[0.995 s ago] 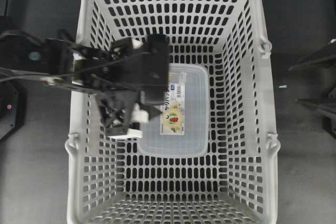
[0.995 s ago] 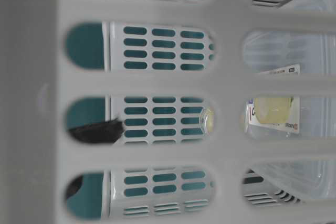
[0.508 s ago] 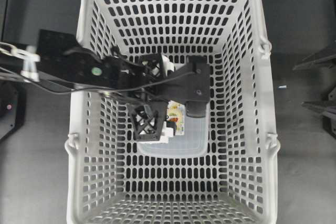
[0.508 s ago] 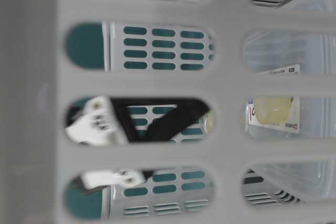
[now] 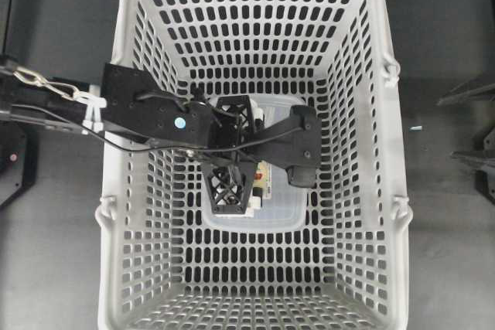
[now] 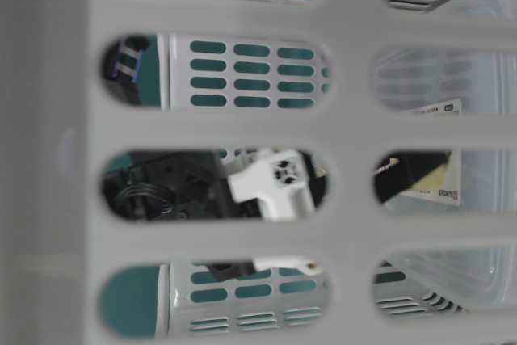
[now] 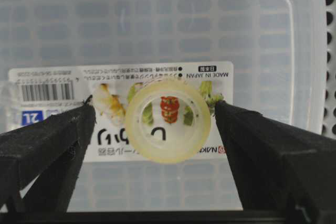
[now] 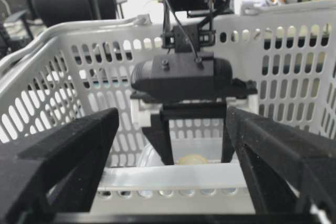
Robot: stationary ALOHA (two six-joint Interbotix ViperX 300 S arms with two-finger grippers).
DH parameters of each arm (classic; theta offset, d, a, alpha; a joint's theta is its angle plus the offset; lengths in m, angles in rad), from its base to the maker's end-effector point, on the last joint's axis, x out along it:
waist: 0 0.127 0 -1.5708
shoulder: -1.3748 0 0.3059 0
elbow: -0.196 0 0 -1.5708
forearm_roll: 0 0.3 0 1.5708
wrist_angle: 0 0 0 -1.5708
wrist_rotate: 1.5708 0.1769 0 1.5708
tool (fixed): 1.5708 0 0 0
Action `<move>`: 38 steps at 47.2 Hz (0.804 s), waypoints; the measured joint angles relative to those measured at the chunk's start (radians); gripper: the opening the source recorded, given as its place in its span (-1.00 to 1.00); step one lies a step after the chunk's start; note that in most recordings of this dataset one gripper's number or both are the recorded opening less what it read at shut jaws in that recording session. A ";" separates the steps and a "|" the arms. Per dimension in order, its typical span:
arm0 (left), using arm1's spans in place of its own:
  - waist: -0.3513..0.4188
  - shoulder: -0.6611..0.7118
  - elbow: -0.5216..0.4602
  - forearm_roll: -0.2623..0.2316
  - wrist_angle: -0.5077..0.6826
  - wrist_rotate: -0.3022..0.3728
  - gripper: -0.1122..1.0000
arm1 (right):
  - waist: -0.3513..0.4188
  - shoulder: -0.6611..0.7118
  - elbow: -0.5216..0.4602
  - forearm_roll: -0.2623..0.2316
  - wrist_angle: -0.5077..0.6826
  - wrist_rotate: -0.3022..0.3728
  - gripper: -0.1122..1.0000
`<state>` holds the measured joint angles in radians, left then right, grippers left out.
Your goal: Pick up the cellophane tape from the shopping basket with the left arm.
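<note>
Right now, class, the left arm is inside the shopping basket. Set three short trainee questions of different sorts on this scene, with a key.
1. True or false: the left gripper is shut on the cellophane tape.
2. What does the tape rest on?
3. The tape lies: A) outside the left gripper's fingers, B) between them, C) on the shopping basket floor.

Key: 1 false, the jaws stand open. 2 the clear lidded box. 3 B.

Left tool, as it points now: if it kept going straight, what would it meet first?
Most likely the cellophane tape, centred between the open left tool's fingers. The tape lies on the clear box; how far off it is cannot be judged.
</note>
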<state>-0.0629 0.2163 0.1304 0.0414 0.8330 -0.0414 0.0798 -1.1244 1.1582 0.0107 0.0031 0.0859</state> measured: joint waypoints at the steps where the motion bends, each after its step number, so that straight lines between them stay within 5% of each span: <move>1: -0.002 0.003 -0.002 0.000 0.000 0.000 0.83 | 0.000 0.000 -0.002 0.000 0.002 0.002 0.63; 13: -0.003 0.018 -0.003 0.000 -0.002 0.005 0.75 | 0.000 0.000 0.002 -0.002 0.002 0.002 0.64; 21: -0.005 0.014 -0.011 0.000 0.014 0.031 0.09 | 0.000 0.000 0.005 0.000 0.002 0.002 0.63; 38: -0.012 -0.060 -0.202 0.000 0.219 0.086 0.10 | 0.000 0.000 0.008 -0.002 0.002 0.002 0.64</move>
<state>-0.0752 0.1565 -0.0721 0.0414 1.0523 0.0445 0.0798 -1.1244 1.1658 0.0092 0.0046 0.0874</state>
